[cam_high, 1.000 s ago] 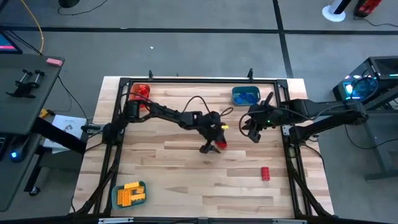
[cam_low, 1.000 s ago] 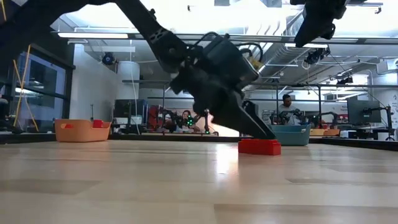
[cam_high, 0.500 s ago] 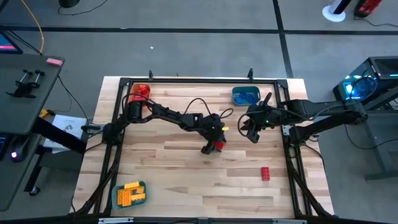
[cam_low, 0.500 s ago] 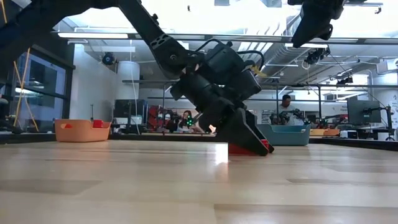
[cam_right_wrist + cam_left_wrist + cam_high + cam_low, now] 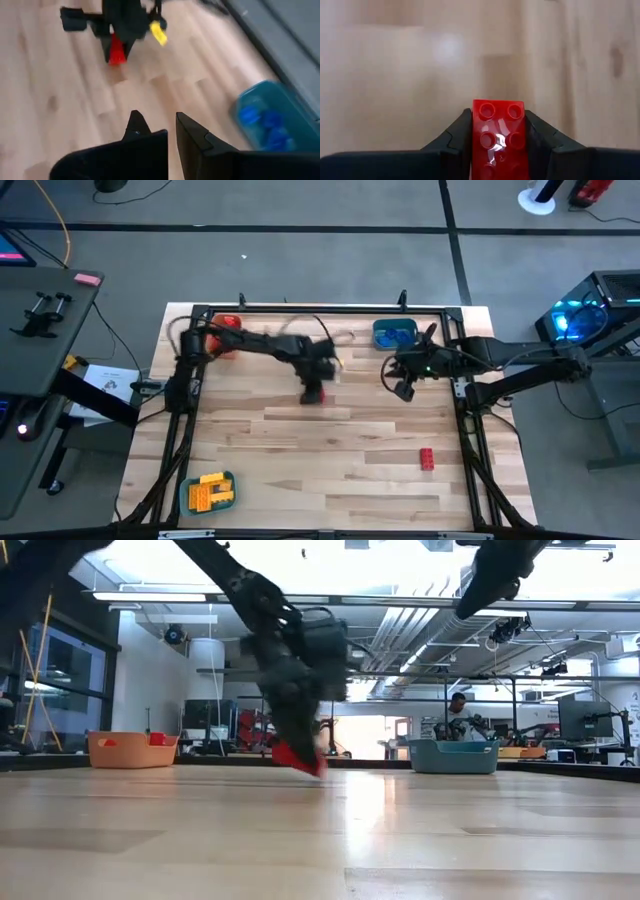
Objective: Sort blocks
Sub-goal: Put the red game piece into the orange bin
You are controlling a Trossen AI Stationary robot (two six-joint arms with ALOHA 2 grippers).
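My left gripper (image 5: 314, 393) is over the middle of the table, shut on a red block (image 5: 498, 131) whose studs show in the left wrist view. The low view shows this block (image 5: 300, 757) tilted and just above the wood. My right gripper (image 5: 402, 389) hangs high over the table's right half, shut and with nothing in it (image 5: 158, 118). A second red block (image 5: 427, 458) lies flat on the table at the near right. Blue blocks sit in a teal tray (image 5: 395, 333), and yellow blocks in a tray (image 5: 210, 492) at the near left. My left gripper pinches the red block by its two long sides (image 5: 476, 132), one finger (image 5: 457, 137) on each side. The fingers slant down from above and lie along the block. The block is lifted clear of the table and tilted, one end lower.
An orange tray (image 5: 226, 328) with red pieces stands at the far left corner. The teal tray is at the far right, close to my right arm. Bare wood lies between the left gripper and the orange tray. A black frame (image 5: 300, 308) runs round the table's edges.
My left gripper has taken hold of the red block, which lay flat on the table, and has lifted it clear. It has carried the block toward the table's left and far edges, rolling its wrist, so the block now hangs tilted.
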